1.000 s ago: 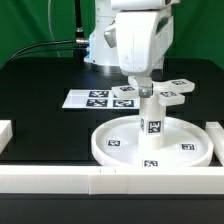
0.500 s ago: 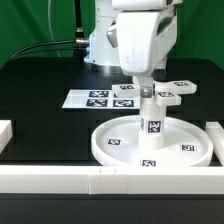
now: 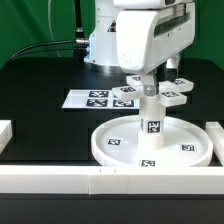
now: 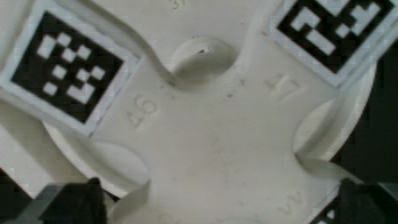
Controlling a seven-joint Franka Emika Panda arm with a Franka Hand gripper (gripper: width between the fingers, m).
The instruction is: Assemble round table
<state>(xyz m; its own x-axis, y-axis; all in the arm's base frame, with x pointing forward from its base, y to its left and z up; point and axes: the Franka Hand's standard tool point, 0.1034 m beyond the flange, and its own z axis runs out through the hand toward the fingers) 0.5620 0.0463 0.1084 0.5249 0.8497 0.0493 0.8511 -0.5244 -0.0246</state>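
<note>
— Where do your parts stand?

— Your round disc [image 3: 150, 143] lies on the black table [image 3: 40, 90], against the white front rail [image 3: 60, 180]. The cylinder leg [image 3: 150, 118] stands upright at its middle. The cross-shaped piece [image 3: 152, 93] sits flat on the leg's top, directly under the gripper [image 3: 148, 78].

— And the gripper's hold?

— You hold nothing: the fingers are open. The wrist view shows the cross-shaped piece [image 4: 214, 110] close up, with dark fingertips [image 4: 63, 200] at its edge.

— Anything else?

— The marker board [image 3: 95, 98] lies behind the disc.
</note>
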